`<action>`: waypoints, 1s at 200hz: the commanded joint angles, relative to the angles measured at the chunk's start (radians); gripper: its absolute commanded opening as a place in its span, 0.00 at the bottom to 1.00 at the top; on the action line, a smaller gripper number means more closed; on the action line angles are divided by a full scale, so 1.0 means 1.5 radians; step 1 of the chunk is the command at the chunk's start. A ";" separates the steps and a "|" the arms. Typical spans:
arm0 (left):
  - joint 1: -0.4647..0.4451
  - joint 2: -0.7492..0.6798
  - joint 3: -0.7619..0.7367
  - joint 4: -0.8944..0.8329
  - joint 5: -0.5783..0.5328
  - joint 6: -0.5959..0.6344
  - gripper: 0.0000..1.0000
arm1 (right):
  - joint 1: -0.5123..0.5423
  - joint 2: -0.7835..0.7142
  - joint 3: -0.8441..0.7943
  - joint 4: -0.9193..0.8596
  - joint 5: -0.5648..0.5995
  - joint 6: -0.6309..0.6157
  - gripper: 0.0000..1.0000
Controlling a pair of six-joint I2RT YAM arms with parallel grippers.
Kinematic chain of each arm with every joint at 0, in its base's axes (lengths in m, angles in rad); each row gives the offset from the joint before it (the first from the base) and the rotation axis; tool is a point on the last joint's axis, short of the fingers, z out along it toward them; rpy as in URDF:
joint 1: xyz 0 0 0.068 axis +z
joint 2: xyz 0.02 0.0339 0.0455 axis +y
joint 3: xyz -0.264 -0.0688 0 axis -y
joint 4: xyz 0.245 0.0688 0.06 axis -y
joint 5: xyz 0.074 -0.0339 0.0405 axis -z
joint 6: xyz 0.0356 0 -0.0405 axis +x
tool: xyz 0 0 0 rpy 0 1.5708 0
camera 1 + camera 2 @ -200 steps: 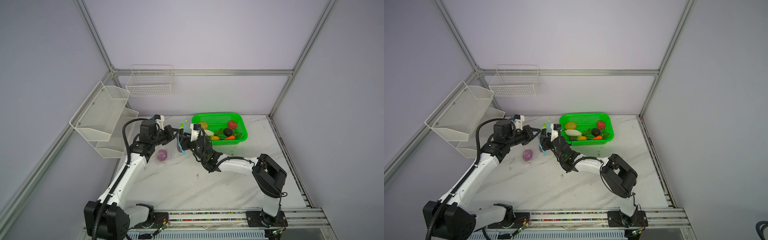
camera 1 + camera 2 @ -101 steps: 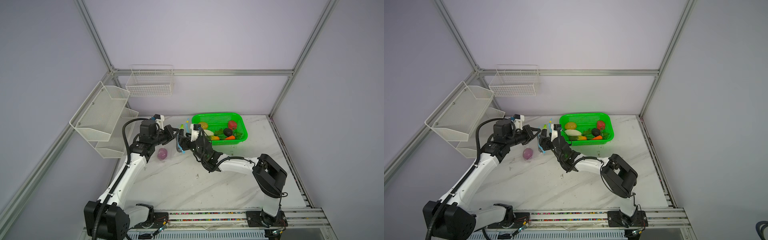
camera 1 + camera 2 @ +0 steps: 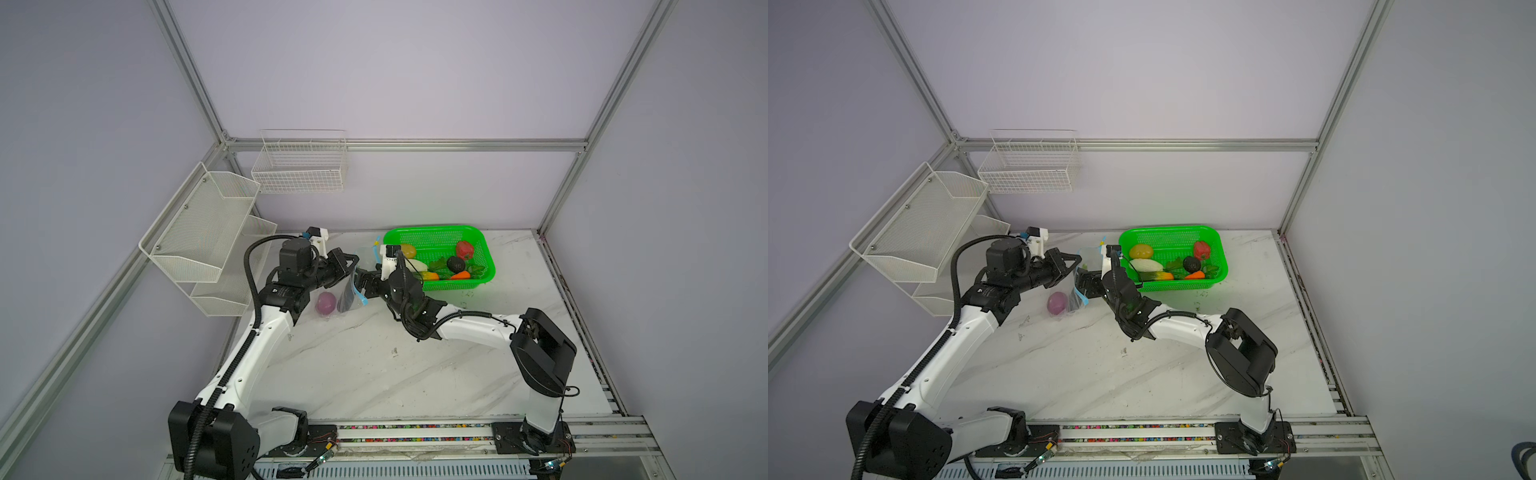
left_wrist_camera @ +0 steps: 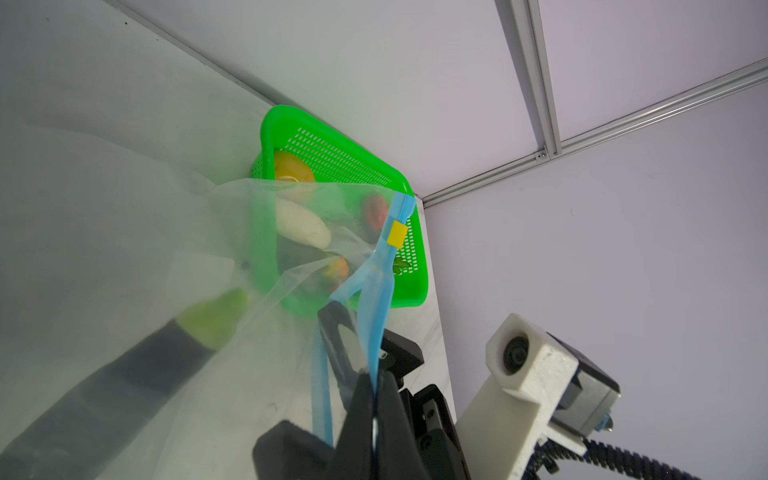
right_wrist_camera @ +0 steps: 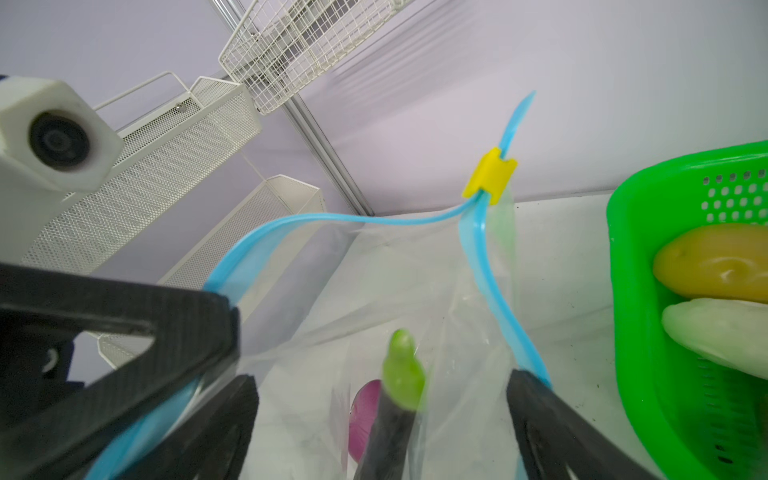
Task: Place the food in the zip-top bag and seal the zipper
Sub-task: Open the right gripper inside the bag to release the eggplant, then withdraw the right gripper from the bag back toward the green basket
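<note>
Right wrist view showed the right gripper (image 5: 382, 377) at the mouth of the zip-top bag (image 5: 415, 282), its jaws spread wide. The dark eggplant (image 5: 390, 411) stood between them inside the bag, touching neither finger, next to the purple onion (image 5: 363, 419). Opposite, the left gripper (image 4: 374, 386) was clamped on the blue zipper (image 5: 486, 266), holding that edge up. The bag sat toward the back left corner of the tabletop (image 3: 374, 365), just beside the green basket (image 3: 457, 284).

Reaching inward from both sides, well above the table and nearly level, pinching the left gripper (image 4: 373, 390) shut on the zipper (image 4: 376, 316) and holding the right gripper (image 5: 382, 386) spread wide just opposite it, tips almost meeting.
</note>
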 commanded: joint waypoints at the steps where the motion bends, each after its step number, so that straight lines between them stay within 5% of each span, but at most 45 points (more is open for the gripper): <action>1: 0.000 -0.004 -0.021 0.024 0.011 -0.006 0.00 | 0.006 -0.047 0.017 -0.005 0.006 -0.001 0.97; 64: 0.000 0.003 -0.033 0.038 0.007 -0.010 0.00 | 0.007 -0.145 0.016 -0.182 0.034 0.062 0.92; 99: 0.000 0.015 -0.032 0.045 0.003 -0.008 0.00 | -0.002 -0.210 -0.029 -0.215 0.081 0.031 0.89; 131: 0.000 0.029 -0.023 0.046 0.008 -0.003 0.00 | -0.095 -0.213 -0.015 -0.264 -0.026 -0.033 0.85; 200: 0.001 0.073 0.010 0.044 0.042 0.008 0.00 | -0.262 -0.068 0.139 -0.371 -0.079 -0.129 0.84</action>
